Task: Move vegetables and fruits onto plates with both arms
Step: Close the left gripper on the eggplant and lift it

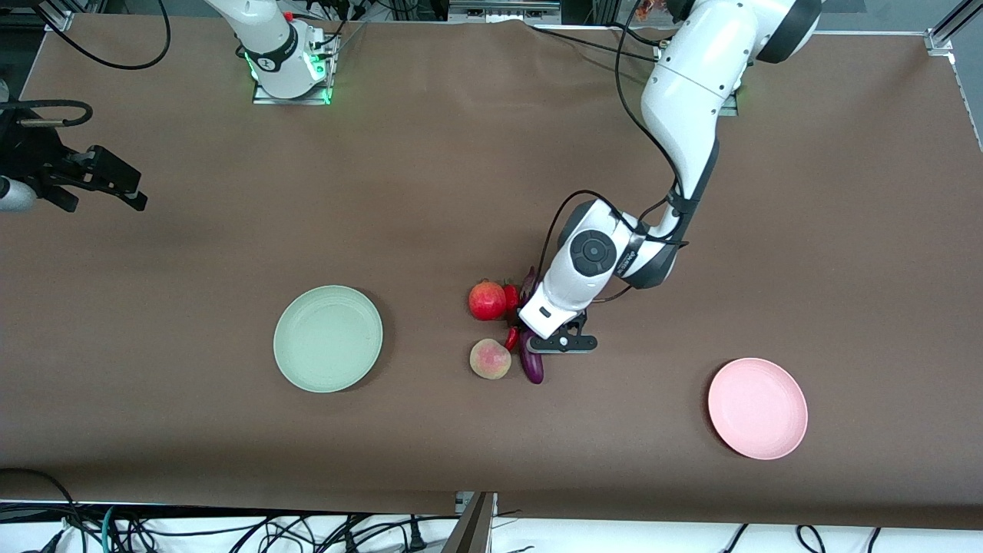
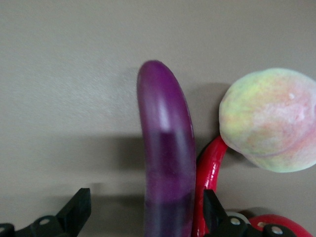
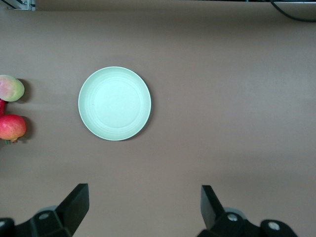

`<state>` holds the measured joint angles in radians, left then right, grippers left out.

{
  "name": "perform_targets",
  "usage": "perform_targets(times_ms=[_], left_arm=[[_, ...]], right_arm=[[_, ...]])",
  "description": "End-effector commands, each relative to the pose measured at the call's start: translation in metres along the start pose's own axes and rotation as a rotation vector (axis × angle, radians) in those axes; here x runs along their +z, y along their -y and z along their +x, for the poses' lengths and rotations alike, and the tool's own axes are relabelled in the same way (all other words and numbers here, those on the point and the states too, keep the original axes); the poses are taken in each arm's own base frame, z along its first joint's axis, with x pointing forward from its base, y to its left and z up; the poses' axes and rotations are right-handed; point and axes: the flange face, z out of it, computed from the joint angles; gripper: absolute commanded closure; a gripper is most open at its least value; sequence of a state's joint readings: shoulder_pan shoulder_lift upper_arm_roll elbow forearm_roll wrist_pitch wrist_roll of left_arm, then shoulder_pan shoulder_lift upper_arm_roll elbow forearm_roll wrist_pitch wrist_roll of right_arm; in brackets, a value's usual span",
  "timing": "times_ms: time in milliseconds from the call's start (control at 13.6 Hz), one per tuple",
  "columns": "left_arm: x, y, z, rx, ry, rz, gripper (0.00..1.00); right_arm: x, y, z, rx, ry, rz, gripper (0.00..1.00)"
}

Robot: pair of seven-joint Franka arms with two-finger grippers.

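the brown-covered desk [image 1: 430, 192] carries a tight cluster of produce near its middle, somewhat toward the edge nearest the front camera. the long slim glossy purple eggplant [image 1: 531, 365] lies there with its rounded end pointing toward that edge, and only its middle part is hidden under the left arm's wrist in the front view. the thin curved red chili pepper [image 1: 511, 336] lies right against the eggplant, on the side toward the right arm's end. the round red pomegranate-like fruit with a small crown [image 1: 488, 300] sits just beside the chili, farther from the front camera than the yellowish-pink blushed peach [image 1: 490, 359], which sits close by the eggplant's rounded end.

the left gripper [image 1: 559, 342] is low over the eggplant. in the left wrist view its black fingers [image 2: 76, 210] stand wide apart on either side of the eggplant [image 2: 165, 163], not clamped on it, with the chili [image 2: 207, 182] squeezed between the eggplant and one finger, and the peach [image 2: 269, 121] just beside.

the round shallow pale mint green plate [image 1: 328, 339] lies toward the right arm's end, well apart from the cluster. the round shallow pale pink plate [image 1: 757, 408] lies toward the left arm's end, close to the near edge.

the right gripper [image 1: 96, 184] waits high over the desk's edge at the right arm's end, its fingers [image 3: 74, 205] spread wide and holding nothing.
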<state>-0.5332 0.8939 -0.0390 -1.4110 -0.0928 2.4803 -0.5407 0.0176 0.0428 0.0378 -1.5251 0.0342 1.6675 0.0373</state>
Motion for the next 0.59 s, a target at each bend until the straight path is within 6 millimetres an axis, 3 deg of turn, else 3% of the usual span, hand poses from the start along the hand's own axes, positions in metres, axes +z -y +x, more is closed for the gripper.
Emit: perform_targets(times_ms=[0, 73, 220, 293, 366, 513], left_arm=[[0.010, -0.008, -0.001, 0.018, -0.039, 0.034, 0.19], [0.010, -0.008, -0.001, 0.021, -0.043, 0.039, 0.31], [0.007, -0.006, 0.002, 0.023, -0.047, 0.040, 0.72], [0.007, -0.003, 0.003, 0.026, -0.051, 0.046, 0.85], [0.007, -0.002, 0.005, 0.035, -0.055, 0.052, 0.85], [0.007, 0.001, 0.007, 0.035, -0.058, 0.054, 1.00]], right_arm=[[-0.004, 0.006, 0.002, -0.018, -0.012, 0.013, 0.00], [-0.004, 0.004, 0.002, -0.017, -0.012, 0.007, 0.00], [-0.002, 0.004, 0.010, -0.013, -0.042, 0.019, 0.00], [0.014, 0.005, 0.018, -0.011, -0.036, 0.023, 0.00], [0.024, 0.005, 0.023, -0.017, -0.021, 0.017, 0.00], [0.026, 0.006, 0.024, -0.020, -0.019, 0.013, 0.00]])
